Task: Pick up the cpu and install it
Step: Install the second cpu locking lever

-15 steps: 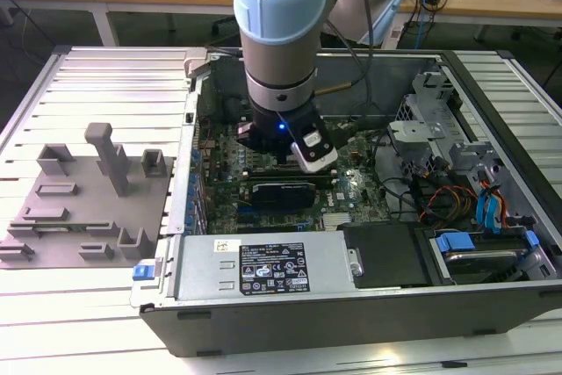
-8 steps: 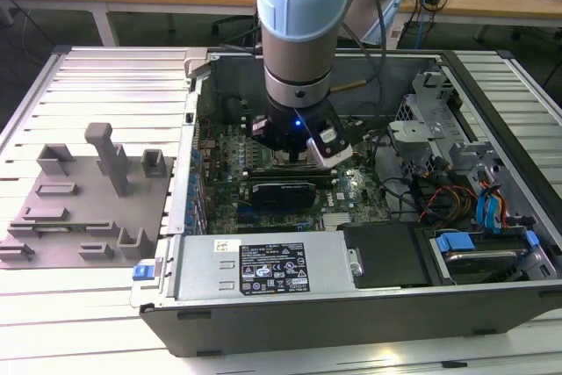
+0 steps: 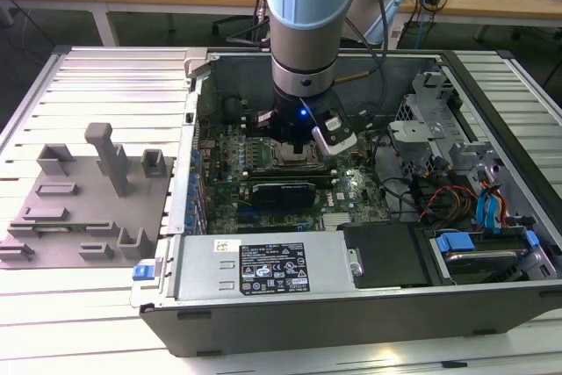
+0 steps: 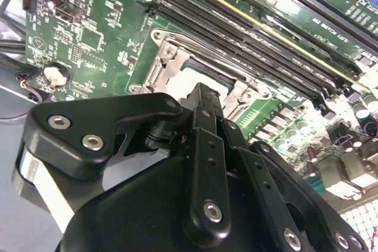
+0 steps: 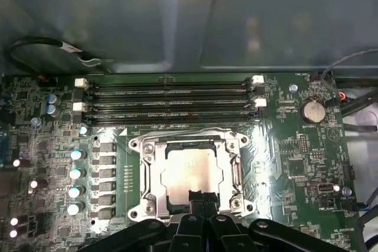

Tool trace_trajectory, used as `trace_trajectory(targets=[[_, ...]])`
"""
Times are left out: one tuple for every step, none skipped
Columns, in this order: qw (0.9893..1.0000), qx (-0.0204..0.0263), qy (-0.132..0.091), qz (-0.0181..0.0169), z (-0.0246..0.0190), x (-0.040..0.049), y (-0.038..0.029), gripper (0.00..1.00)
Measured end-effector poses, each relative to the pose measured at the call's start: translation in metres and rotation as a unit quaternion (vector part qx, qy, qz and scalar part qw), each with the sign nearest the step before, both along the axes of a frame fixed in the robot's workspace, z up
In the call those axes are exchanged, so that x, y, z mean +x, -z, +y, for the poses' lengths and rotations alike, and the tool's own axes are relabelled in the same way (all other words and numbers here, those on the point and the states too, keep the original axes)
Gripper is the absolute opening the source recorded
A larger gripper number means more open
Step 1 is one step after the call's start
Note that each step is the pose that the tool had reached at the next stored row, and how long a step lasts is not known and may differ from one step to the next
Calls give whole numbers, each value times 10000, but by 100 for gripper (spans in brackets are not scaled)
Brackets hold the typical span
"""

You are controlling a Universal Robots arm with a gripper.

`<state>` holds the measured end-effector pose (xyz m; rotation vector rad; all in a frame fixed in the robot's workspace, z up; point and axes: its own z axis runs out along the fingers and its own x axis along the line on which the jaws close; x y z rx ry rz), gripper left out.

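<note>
The cpu (image 5: 190,171), a pale silvery square, lies flat inside the open metal socket frame (image 5: 144,172) on the green motherboard (image 5: 283,157). My gripper (image 5: 199,196) hangs right over the cpu's near edge; its black fingertips are pressed together and seem to touch or hover just above the chip. In the second wrist view the fingers (image 4: 204,110) stand closed in front of the socket frame (image 4: 171,51), hiding most of the chip. In the exterior view the gripper (image 3: 294,140) reaches down into the open computer case over the socket (image 3: 294,158).
Memory slots (image 5: 168,95) run beside the socket, a coin battery (image 5: 311,110) sits nearby. In the case lie a dark expansion card (image 3: 283,191), the labelled power supply (image 3: 263,270) and a drive cage with cables (image 3: 439,138). A grey fixture plate (image 3: 83,208) lies outside the case.
</note>
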<state>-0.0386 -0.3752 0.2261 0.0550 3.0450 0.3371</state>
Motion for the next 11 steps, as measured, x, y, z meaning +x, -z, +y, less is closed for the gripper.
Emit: trace_trajectory(targets=[[10000, 0, 0, 0, 0, 0, 0, 11], [10000, -1, 0, 0, 0, 0, 0, 11], [10000, -1, 1, 1, 1, 0, 0, 11], [10000, -1, 1, 2, 1, 0, 0, 11], [10000, -1, 0, 3, 1, 0, 0, 11], [10000, -1, 0, 4, 1, 0, 0, 11], [10000, 0, 0, 4, 0, 0, 0, 11], [10000, -1, 0, 5, 1, 0, 0, 11], [10000, 0, 0, 6, 1, 0, 0, 11], [10000, -1, 0, 6, 1, 0, 0, 11], [10000, -1, 0, 7, 1, 0, 0, 11]])
